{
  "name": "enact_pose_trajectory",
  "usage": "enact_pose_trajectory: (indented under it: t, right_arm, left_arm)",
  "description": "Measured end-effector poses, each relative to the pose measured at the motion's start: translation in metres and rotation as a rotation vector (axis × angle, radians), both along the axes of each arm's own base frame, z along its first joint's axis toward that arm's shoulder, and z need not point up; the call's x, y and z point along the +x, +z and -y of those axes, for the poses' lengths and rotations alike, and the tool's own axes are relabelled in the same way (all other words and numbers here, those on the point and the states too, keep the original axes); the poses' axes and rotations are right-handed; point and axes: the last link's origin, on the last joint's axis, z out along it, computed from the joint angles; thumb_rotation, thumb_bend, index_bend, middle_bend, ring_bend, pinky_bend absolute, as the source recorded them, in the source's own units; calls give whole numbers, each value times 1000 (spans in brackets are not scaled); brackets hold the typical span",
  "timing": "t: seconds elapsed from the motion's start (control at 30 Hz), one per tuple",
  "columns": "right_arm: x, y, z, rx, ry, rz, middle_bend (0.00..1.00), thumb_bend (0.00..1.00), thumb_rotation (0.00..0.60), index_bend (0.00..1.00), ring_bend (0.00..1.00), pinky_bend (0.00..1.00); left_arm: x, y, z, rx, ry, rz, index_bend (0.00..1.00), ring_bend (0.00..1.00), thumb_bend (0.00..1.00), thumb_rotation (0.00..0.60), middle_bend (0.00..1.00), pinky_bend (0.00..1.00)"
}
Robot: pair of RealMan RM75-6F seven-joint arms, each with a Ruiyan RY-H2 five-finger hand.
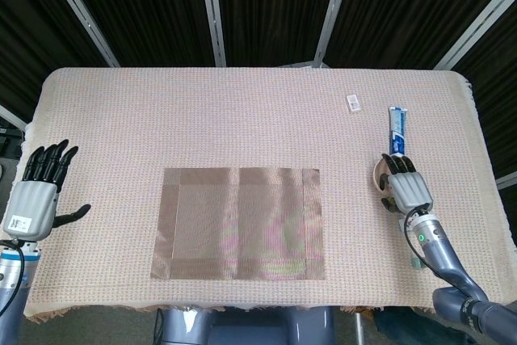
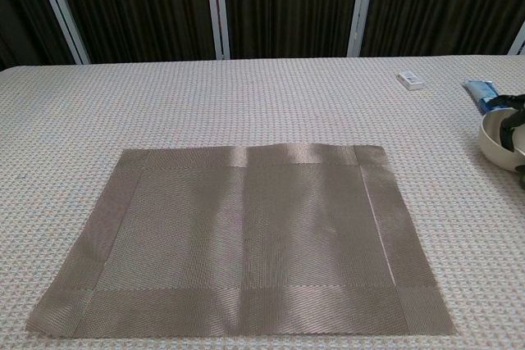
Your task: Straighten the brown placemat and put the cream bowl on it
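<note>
The brown placemat [image 1: 238, 222] lies flat and square-on at the table's front middle, also in the chest view [image 2: 246, 239]. Still on the tablecloth at the right is the cream bowl [image 1: 378, 173], seen at the right edge of the chest view [image 2: 495, 137]. My right hand [image 1: 404, 187] covers most of it. Dark fingers [image 2: 513, 123] reach over the rim into the bowl. Whether they grip it is unclear. My left hand [image 1: 36, 195] hovers at the far left edge, fingers spread, holding nothing.
A blue and white tube [image 1: 396, 131] lies just behind the bowl, and a small white box [image 1: 354, 103] sits further back. A small green item [image 1: 416, 262] lies near the front right edge. Woven cloth covers the table.
</note>
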Motion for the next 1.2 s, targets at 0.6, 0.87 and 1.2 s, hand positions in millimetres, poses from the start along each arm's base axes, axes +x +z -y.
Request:
enact_pose_trajectory:
  t: [0.6,0.87,1.2]
  right_arm:
    - [33,8,-8,-82,221,63,0,386,600,757,0,0]
    - [92,9,-25,12,441,208,18,386,600,778,0,0]
    - [156,-27,-29,253,707,177,31,384,600,780,0,0]
  left_arm:
    - [2,-2,1,-20,-10,9,0,0,0,600,0,0]
    - [2,-3,2,-34,-11,17,0,0,0,600,0,0]
    - [1,-2,1,-58,-21,23,0,0,0,600,0,0]
